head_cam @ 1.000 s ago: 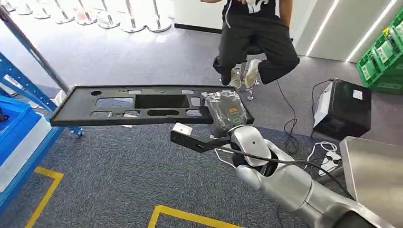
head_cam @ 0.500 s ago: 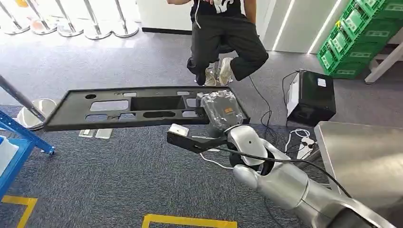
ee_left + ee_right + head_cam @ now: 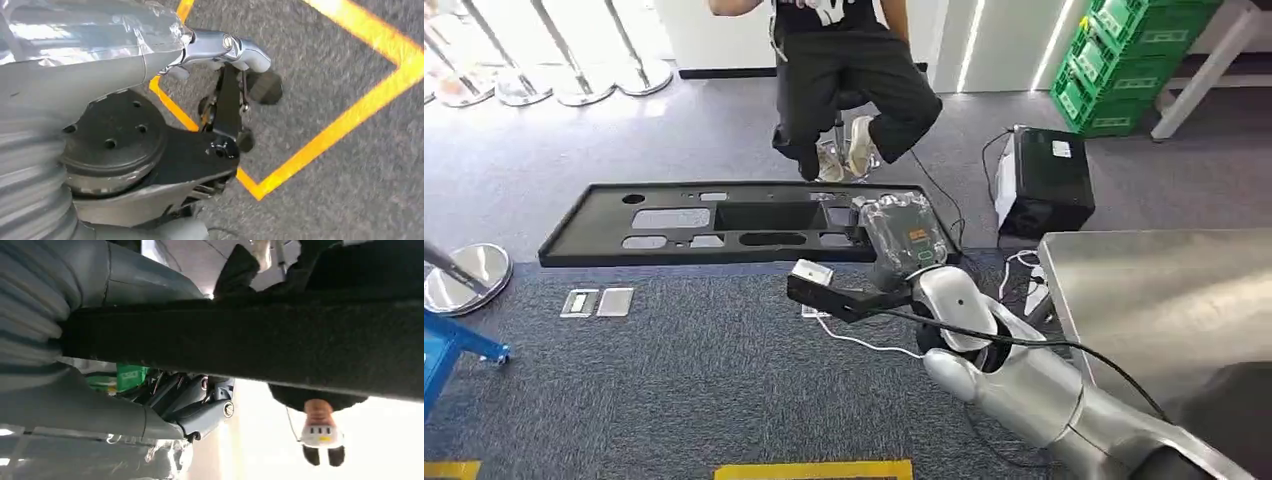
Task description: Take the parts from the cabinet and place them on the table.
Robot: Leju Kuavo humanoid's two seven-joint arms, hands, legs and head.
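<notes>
A long black panel (image 3: 584, 228) with several cut-outs hangs level above the carpet in the head view. My right hand (image 3: 904, 235), wrapped in clear plastic, grips its right end. In the right wrist view the panel (image 3: 300, 345) crosses the picture as a dark bar, with my dark fingers (image 3: 200, 405) curled under its edge. The steel table (image 3: 1164, 300) stands to the right of that hand. My left hand (image 3: 230, 100) hangs over the carpet with its fingers apart and nothing in them.
A person (image 3: 844, 70) sits on a stool just beyond the panel. A black box (image 3: 1044, 180) with cables lies on the floor by the table's far corner. Green crates (image 3: 1124, 50) stand at the back right. A stanchion base (image 3: 464, 275) and blue frame (image 3: 449, 345) are at left.
The camera has turned right: the blue cabinet has slid out at the left and more of the steel table shows. The panel stays in my right hand.
</notes>
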